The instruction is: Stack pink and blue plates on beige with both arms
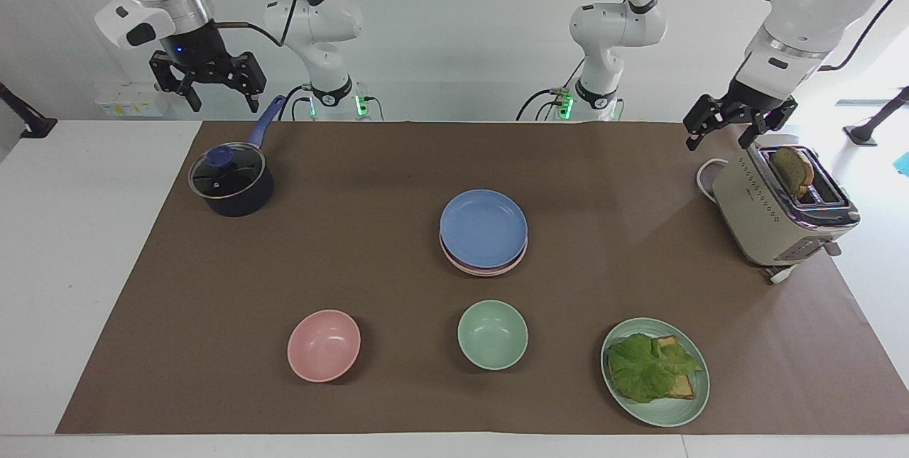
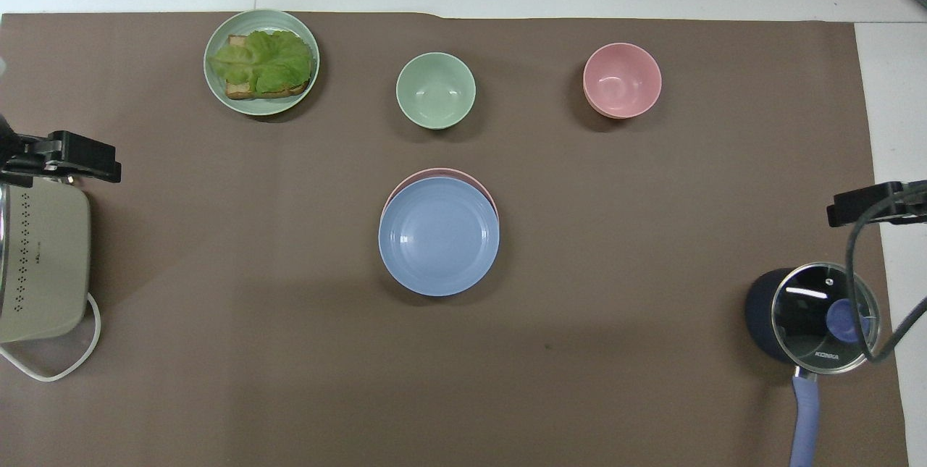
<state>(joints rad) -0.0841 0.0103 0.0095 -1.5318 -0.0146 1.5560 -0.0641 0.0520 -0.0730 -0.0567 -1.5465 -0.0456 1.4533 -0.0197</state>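
Note:
A periwinkle blue plate (image 1: 483, 227) (image 2: 439, 237) lies on top of a pale pink plate (image 1: 483, 270) (image 2: 434, 174) in the middle of the brown mat, and only the pink rim peeks out. The beige plate is hidden; I cannot tell what lies under the pink one. My right gripper (image 1: 224, 104) (image 2: 865, 205) hangs open and empty in the air near the pot at the right arm's end. By the toaster's end farther from the robots, my left gripper (image 1: 717, 141) (image 2: 80, 159) stands open with nothing in it.
A dark lidded pot (image 1: 231, 180) with a blue handle sits at the right arm's end. A beige toaster (image 1: 781, 213) holding bread stands at the left arm's end. Farther from the robots are a pink bowl (image 1: 324, 345), a green bowl (image 1: 493, 334) and a green plate (image 1: 675, 408) with lettuce toast.

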